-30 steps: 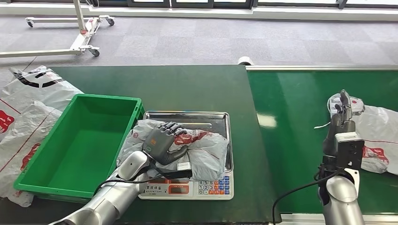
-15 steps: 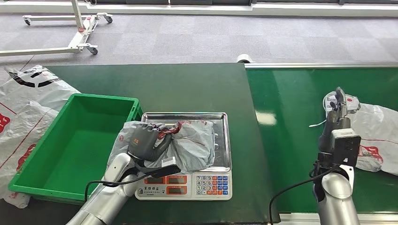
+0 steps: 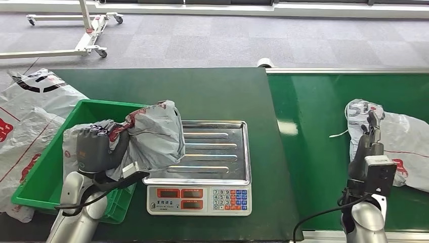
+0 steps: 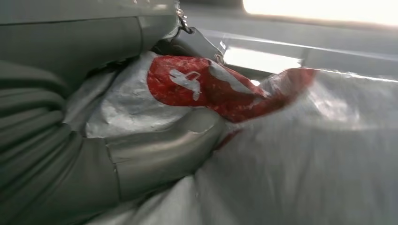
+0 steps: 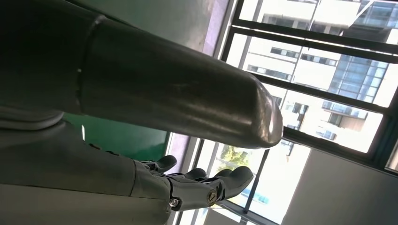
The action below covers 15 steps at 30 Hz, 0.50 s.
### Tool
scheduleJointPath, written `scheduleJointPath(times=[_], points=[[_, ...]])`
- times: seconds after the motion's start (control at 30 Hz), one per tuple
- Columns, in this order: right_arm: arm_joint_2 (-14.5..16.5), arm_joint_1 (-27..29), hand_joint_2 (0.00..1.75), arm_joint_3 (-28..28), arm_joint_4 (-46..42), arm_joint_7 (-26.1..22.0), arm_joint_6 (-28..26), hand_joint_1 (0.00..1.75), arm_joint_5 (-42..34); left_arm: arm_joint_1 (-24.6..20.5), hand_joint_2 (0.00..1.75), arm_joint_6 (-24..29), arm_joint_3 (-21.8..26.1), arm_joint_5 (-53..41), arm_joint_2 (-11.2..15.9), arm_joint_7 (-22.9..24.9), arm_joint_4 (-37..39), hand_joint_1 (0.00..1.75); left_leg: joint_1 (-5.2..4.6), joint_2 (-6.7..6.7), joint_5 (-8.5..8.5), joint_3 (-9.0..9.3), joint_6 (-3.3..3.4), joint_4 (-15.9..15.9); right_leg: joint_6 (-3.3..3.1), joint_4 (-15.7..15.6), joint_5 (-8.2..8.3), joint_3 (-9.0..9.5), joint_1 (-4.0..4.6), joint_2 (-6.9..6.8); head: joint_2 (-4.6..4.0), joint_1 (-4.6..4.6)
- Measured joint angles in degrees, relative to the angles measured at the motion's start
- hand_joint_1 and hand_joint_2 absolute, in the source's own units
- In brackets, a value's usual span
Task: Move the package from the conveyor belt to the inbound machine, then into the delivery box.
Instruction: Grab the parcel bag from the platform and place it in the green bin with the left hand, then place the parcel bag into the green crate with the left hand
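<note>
Head view: left hand point(image 3: 96, 149) grips the grey-and-red package point(image 3: 152, 134), fingers wrapped into its bunched near-left end, holding it lifted across the left edge of the scale point(image 3: 217, 152) and the right rim of the green box point(image 3: 38, 174), presumably on its way into the box. Right hand point(image 3: 372, 134) stands upright over the conveyor belt point(image 3: 313, 126) with fingers apart, holding nothing, just beside a second bag point(image 3: 404, 136), likely placed to take that one next.

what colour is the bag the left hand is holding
The package in the left hand is grey with red print, clearest in the left wrist view.
</note>
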Motion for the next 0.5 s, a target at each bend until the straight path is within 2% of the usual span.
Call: scheduleJointPath(times=[0.1,0.13,0.2,0.3,0.5], points=[[0.16,0.66,0.00,-0.08,-0.32,-0.43,0.66,0.00,0.26,-8.34,0.44,6.17,1.68,-12.73,1.86,9.99,16.89,0.16,0.00,0.04,0.21,-0.11,-0.12,0.00,-0.09,0.01,0.22,-0.14,0.06,0.05,0.00,-0.01],[0.23,0.63,0.00,-0.07,-0.32,-0.43,0.81,0.00,0.42,-11.34,0.00,6.72,2.01,-16.20,2.54,13.28,22.86,0.00,0.00,0.05,0.29,-0.15,-0.16,0.00,-0.12,0.01,0.31,-0.19,0.09,0.07,0.00,-0.01],[0.36,0.56,0.00,0.03,-0.32,-0.17,0.93,0.00,0.73,-16.32,0.00,5.82,2.19,-20.98,3.71,17.99,32.28,0.00,0.01,0.10,0.40,-0.19,-0.21,0.00,-0.15,0.02,0.40,-0.25,0.11,0.12,0.00,-0.01],[0.46,0.52,0.00,0.27,-0.30,0.21,0.80,0.00,1.01,-20.63,0.00,5.48,2.22,-25.85,4.71,23.42,41.60,0.00,0.01,0.14,0.44,-0.20,-0.21,0.00,-0.17,0.03,0.44,-0.30,0.11,0.21,0.00,-0.01],[0.46,0.51,0.00,0.33,-0.30,0.33,0.45,0.00,0.86,-23.32,0.00,6.69,2.22,-28.33,5.33,26.51,48.92,0.00,0.01,0.13,0.42,-0.27,-0.19,0.00,-0.16,0.03,0.43,-0.33,0.09,0.21,0.00,-0.01]])
